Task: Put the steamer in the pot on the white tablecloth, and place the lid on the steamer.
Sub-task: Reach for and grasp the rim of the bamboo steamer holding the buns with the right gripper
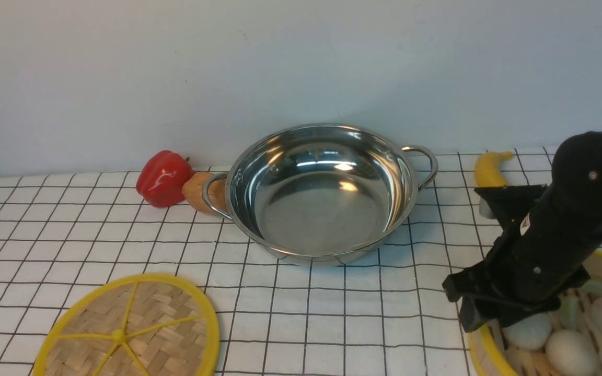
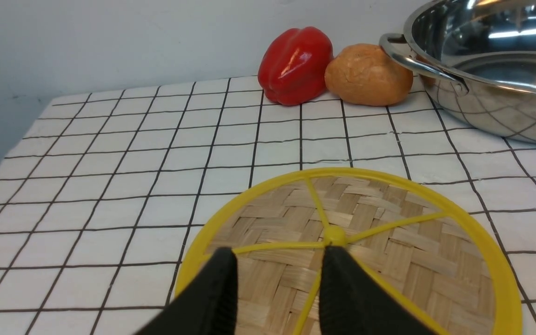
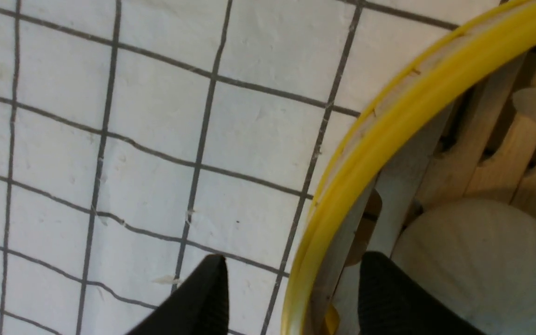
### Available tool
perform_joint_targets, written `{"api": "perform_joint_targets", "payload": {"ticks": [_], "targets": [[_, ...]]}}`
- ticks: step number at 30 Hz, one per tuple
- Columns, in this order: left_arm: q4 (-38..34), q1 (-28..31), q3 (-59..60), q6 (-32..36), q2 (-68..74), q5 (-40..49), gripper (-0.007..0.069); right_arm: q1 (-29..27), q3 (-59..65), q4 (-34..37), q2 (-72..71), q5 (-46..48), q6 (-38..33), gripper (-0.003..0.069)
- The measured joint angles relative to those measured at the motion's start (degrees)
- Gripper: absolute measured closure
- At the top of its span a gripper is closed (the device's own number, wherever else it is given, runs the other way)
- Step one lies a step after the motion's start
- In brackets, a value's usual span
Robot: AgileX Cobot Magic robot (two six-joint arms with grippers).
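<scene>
Straddling steamer [image 3: 379, 139] rim, right jaws wide apart, gripping nothing; left jaws parted over lid [image 2: 389, 223], empty.

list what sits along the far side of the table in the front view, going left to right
red pepper → brown roll → pot → banana

front: is looking forward and down from between the arms, taking in cloth [image 1: 301, 313], pot [image 1: 322, 209], wall [image 1: 301, 62] | left wrist: is looking low and near over lid [image 2: 412, 242] toward pot | right wrist: is looking straight down, very near steamer [image 3: 389, 132] rim | front is sharing lid and pot with left wrist, steamer with right wrist
</scene>
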Motion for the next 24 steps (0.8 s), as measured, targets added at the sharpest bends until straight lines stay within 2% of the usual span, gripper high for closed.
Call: {"api": "perform_joint_targets", "payload": {"ticks": [12,14,16,21,24], "targets": [[0.0,0.0,0.0,0.0,0.0,0.0,0.0382,0.0,0.0,0.21,5.39,-0.66,0.44,0.0277],[0.0,0.0,0.0,0.0,0.0,0.0,0.0382,0.0,0.0,0.21,5.39,-1.06,0.48,0.0298],[0.0,0.0,0.0,0.0,0.0,0.0,0.0382,0.0,0.0,0.21,5.39,-1.24,0.43,0.0353],[0.0,0.0,0.0,0.0,0.0,0.0,0.0382,0.0,0.0,0.77,5.39,-0.5,-0.91,0.0557],[0.0,0.0,0.0,0.0,0.0,0.0,0.0382,0.0,0.0,0.49,5.39,0.44,-1.72,0.0571]]}}
